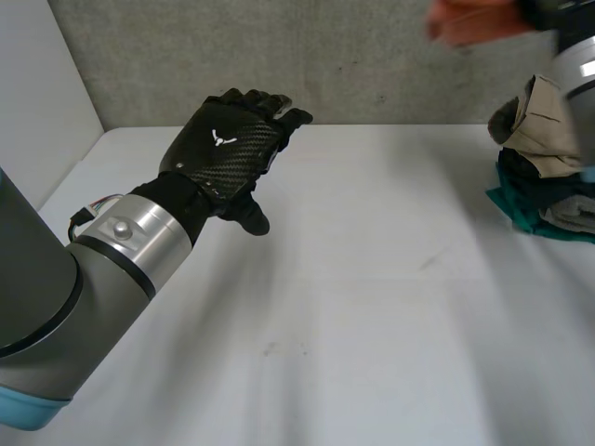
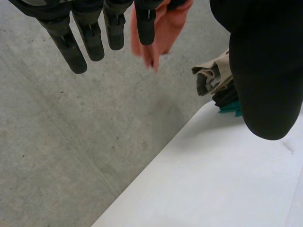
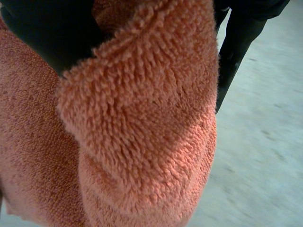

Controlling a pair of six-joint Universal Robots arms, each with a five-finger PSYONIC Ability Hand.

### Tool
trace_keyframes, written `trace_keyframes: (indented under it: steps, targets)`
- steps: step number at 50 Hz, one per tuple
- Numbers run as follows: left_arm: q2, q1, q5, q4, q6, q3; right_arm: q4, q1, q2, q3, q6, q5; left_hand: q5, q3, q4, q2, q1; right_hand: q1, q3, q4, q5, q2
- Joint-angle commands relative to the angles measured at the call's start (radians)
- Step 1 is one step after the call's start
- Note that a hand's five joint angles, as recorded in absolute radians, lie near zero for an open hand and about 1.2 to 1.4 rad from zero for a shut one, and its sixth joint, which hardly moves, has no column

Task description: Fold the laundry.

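My left hand (image 1: 228,139) hovers over the back left of the white table (image 1: 372,307), open, with its fingers (image 2: 78,42) straight and its thumb (image 2: 265,71) spread, holding nothing. At the far right an orange fluffy towel (image 1: 469,23) hangs in the air above the table's back edge. My right hand (image 3: 42,38) is shut on it, the thick pile bunched against the palm, with a finger (image 3: 236,42) beside the fold. From the left wrist view the towel (image 2: 163,28) dangles beyond my left fingertips.
A heap of laundry (image 1: 548,177) in beige, dark and teal lies at the table's right edge, below my right arm (image 1: 576,65); it also shows as a heap (image 2: 215,78) beside my left thumb. A grey concrete wall rises past the table's back edge.
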Motion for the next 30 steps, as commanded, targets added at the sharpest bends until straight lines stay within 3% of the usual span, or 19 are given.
trace_keyframes:
  steps: [1,12,20,30]
  targets:
    - [-0.014,-0.014,0.001,0.001,0.000,0.001,-0.146,-0.203,0.128,-0.089,0.144,-0.036,-0.024,-0.010,-0.004,-0.004,0.007,0.428,0.262,0.211,0.332,0.283]
    - [-0.037,-0.022,-0.001,0.020,0.000,-0.003,-0.226,-0.369,0.371,-0.033,0.288,-0.209,-0.024,-0.010,-0.004,-0.004,0.007,0.428,0.262,0.211,0.332,0.283]
    - [-0.053,-0.025,-0.002,0.021,0.000,-0.006,-0.312,-0.450,0.405,0.093,0.285,-0.323,-0.021,-0.007,-0.001,-0.001,0.010,0.428,0.262,0.211,0.332,0.283]
    - [-0.062,-0.025,-0.001,0.021,0.000,-0.017,-0.312,-0.459,0.420,0.121,0.284,-0.344,-0.021,-0.007,-0.001,-0.001,0.010,0.428,0.262,0.211,0.332,0.283]
